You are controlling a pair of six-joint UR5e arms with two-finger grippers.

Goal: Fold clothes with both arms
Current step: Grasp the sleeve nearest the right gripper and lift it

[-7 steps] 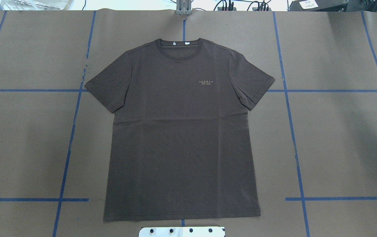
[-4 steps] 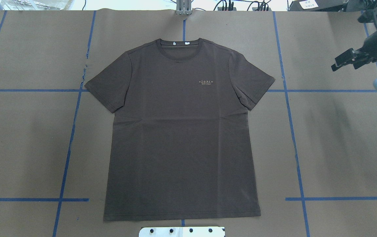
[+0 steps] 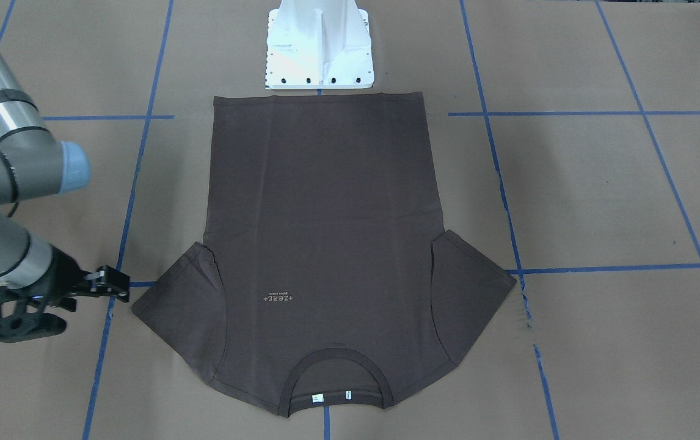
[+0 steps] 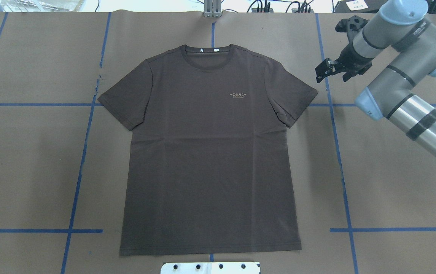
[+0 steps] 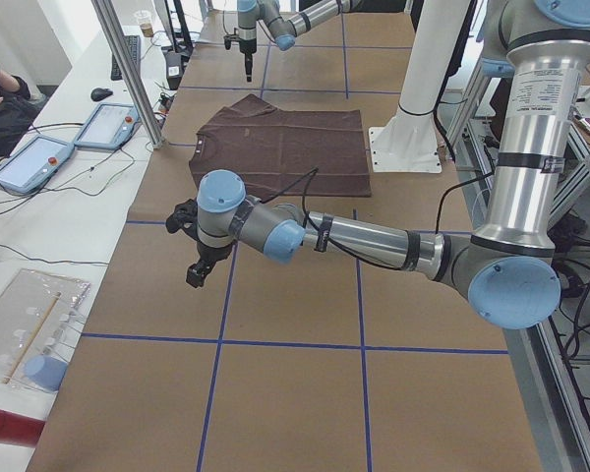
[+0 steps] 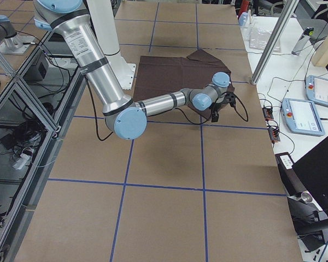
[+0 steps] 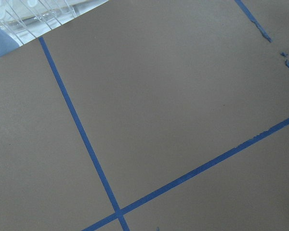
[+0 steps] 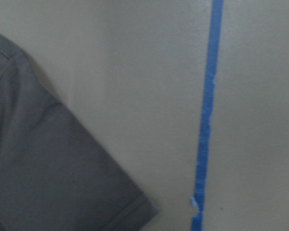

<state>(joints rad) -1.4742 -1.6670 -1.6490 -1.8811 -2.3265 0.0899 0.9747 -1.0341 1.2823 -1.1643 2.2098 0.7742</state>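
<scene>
Right now the dark brown T-shirt (image 4: 210, 152) lies flat and face up in the middle of the table (image 4: 393, 171), unfolded. Its long axis runs straight away from the robot: the hem sits just in front of the white pedestal base (image 3: 318, 43) and the collar (image 4: 207, 57) is at the far end. Both sleeves spread out to the sides.

What the next move turns on is the right gripper (image 4: 321, 73). It hangs over bare table just beside the tip of the right sleeve (image 4: 292, 95), off the cloth, with the shirt lying toward the robot's left of it. Its jaws are wide open and hold nothing. The right wrist view shows that sleeve's cuff corner and a blue tape line (image 8: 207, 120) beside it.

Of the 2 arms, the right is clearly nearer. The left gripper (image 5: 197, 267) shows only in the exterior left view, well apart from the shirt on the left-sleeve side, over bare table; I cannot tell whether it is parted or closed. I judge no fold has begun, and the left arm has far more ground to cover before a 2-arm grasp
</scene>
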